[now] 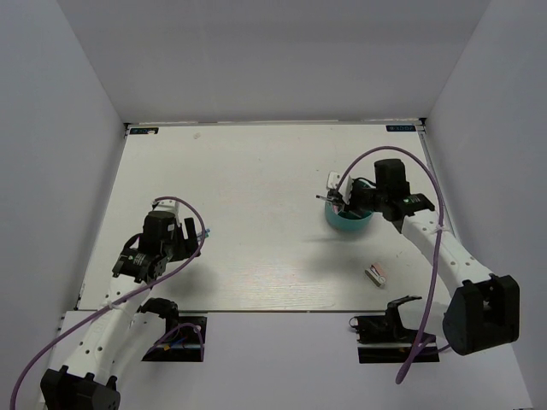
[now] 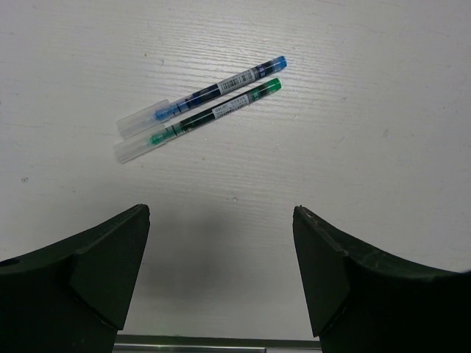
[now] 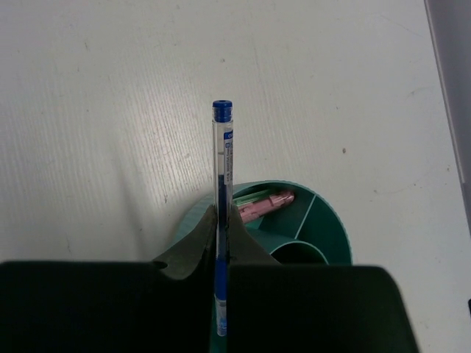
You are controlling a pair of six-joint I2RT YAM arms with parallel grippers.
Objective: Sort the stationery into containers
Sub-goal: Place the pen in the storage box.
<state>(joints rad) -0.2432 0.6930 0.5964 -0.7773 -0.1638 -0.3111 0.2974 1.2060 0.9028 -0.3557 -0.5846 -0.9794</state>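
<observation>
My right gripper [image 3: 222, 215] is shut on a thin blue pen [image 3: 223, 158], held over the left rim of the round teal organiser [image 3: 333, 228]. A pink marker [image 3: 266, 205] and a mint green marker [image 3: 251, 195] lie inside one compartment. In the top view the right gripper [image 1: 340, 202] sits over the organiser [image 1: 350, 224]. My left gripper [image 2: 221, 215] is open and empty above the table. A blue pen [image 2: 210, 92] and a black-green pen [image 2: 210, 112] lie side by side just beyond it. A pink-white block [image 1: 376, 274] lies near the organiser.
The left gripper [image 1: 181, 237] sits near the left front of the white table [image 1: 256, 171], with the two pens [image 1: 202, 232] beside it. White walls enclose the table.
</observation>
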